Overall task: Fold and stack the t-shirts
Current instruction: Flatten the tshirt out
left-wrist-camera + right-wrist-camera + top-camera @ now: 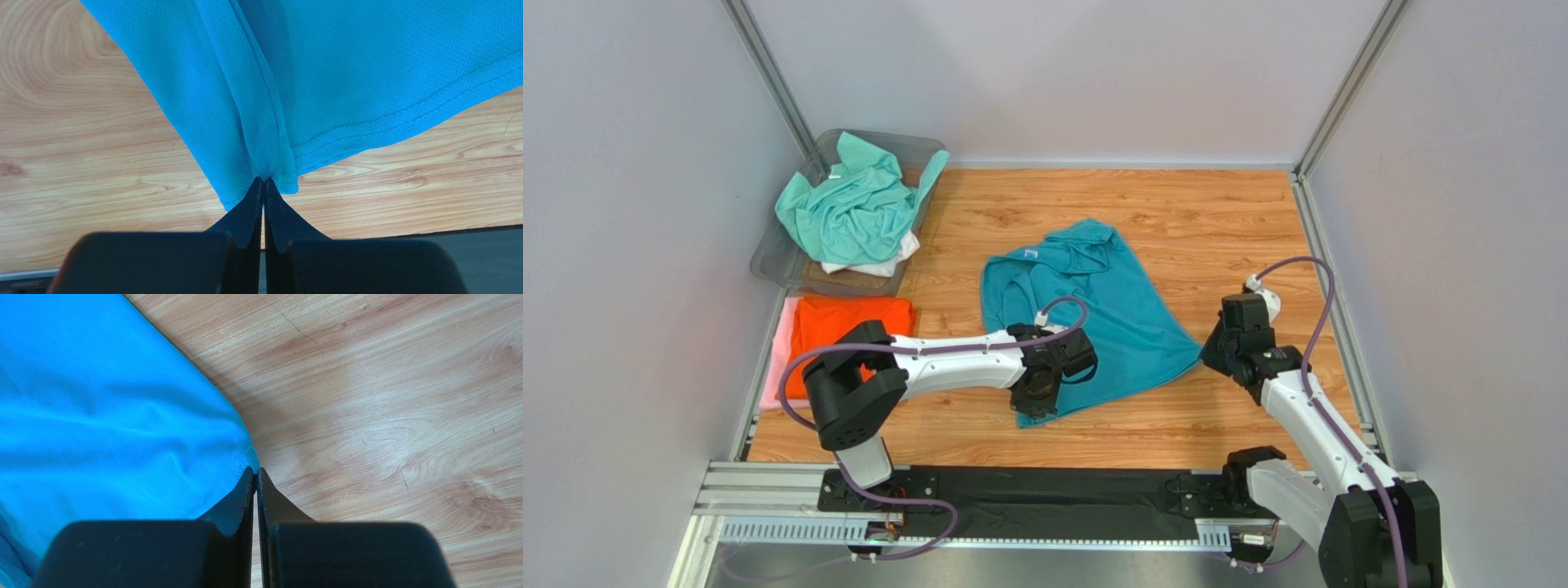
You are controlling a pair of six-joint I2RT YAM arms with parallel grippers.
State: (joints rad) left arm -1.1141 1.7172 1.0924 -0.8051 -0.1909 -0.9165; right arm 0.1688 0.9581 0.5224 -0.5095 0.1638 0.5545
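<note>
The teal-blue t-shirt (pixel 1100 306) lies crumpled in the middle of the wooden table. My left gripper (pixel 1036 402) is shut on its near hem corner; in the left wrist view the cloth (pixel 319 73) bunches into the closed tips (pixel 264 180). My right gripper (pixel 1205 355) is shut on the shirt's right corner; in the right wrist view the cloth (pixel 110 416) ends at the closed tips (pixel 255 471). An orange t-shirt (pixel 844 328) lies folded on a pale pink one (pixel 783 349) at the left. A mint-green t-shirt (pixel 852 208) and a white one (pixel 885 261) sit in the bin.
The clear grey plastic bin (pixel 922 150) stands at the back left corner. Grey walls enclose the table on three sides. The black base rail (pixel 1038 496) runs along the near edge. Bare wood (pixel 1234 221) lies at the back right.
</note>
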